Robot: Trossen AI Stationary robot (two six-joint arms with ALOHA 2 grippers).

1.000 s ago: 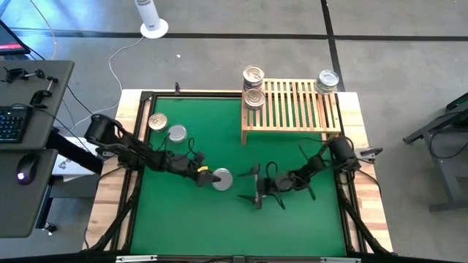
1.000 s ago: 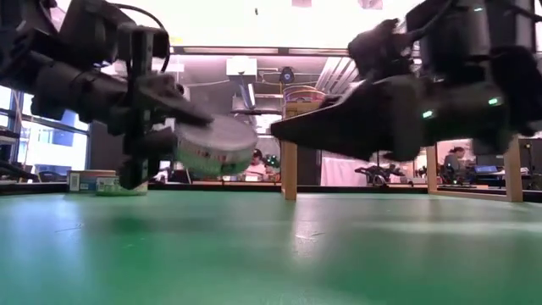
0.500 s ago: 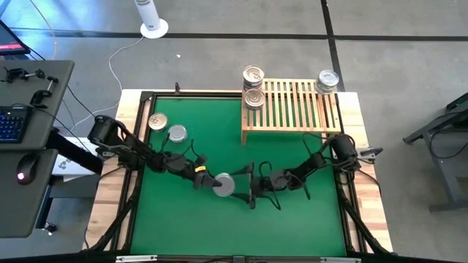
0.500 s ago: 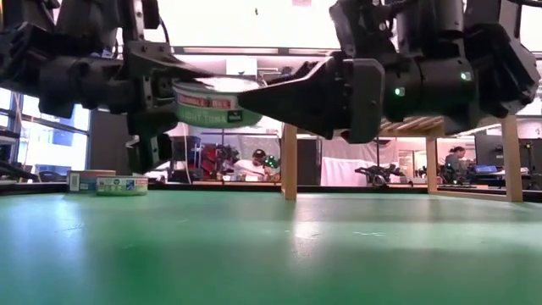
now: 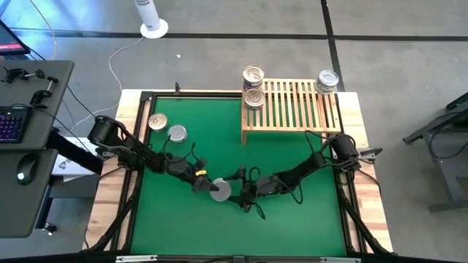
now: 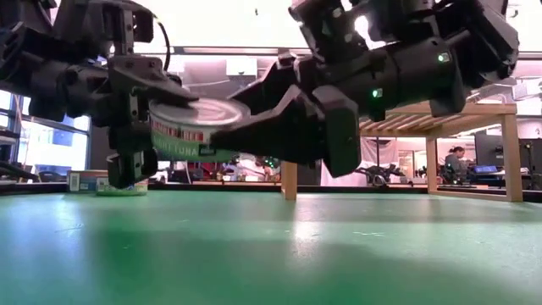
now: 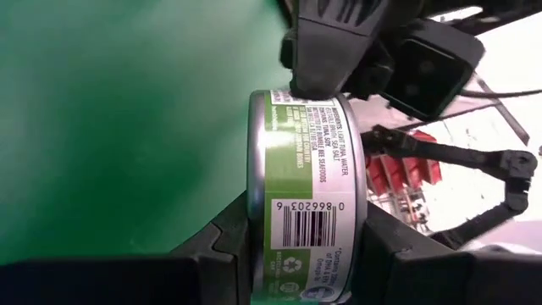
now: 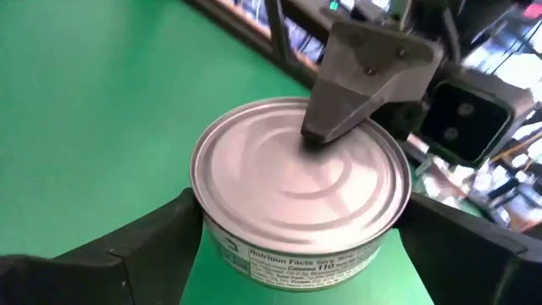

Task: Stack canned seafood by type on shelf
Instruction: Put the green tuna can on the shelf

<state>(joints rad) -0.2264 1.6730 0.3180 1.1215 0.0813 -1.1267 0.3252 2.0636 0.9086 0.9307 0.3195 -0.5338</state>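
Observation:
A silver-lidded tin (image 6: 199, 127) with a green label hangs above the green table's middle (image 5: 219, 191). My left gripper (image 7: 305, 241) reaches in from the table's left and is shut on it. My right gripper (image 8: 301, 246) comes from the right and is open wide, one finger on either side of the tin's round wall (image 8: 296, 254). On the slatted shelf (image 5: 292, 109) at the far right, tins stand at the left end (image 5: 254, 86) and the right end (image 5: 327, 80). Two more tins (image 5: 167, 127) rest on the table at the far left. My left gripper pinches the tin across its flat faces, one finger (image 8: 339, 110) on the lid (image 8: 271, 169) and the other under the bottom. The fingers come about level from the table's left. The tin is lifted clear of the table, lid up and slightly tilted. My right gripper's fingers (image 8: 161, 237) lie close along the tin's wall; I cannot tell whether they touch it.
The shelf's wooden legs (image 6: 290, 165) stand on the table's far side. Open green table (image 5: 219, 226) lies toward the near edge. A desk with keyboard and mouse (image 5: 22, 131) stands left of the table.
My right gripper has gone toward the table's left, rolling its wrist, until its fingers came around the tin in my left gripper. My left gripper has stayed in place and tipped a little, bringing the tin closer to level.

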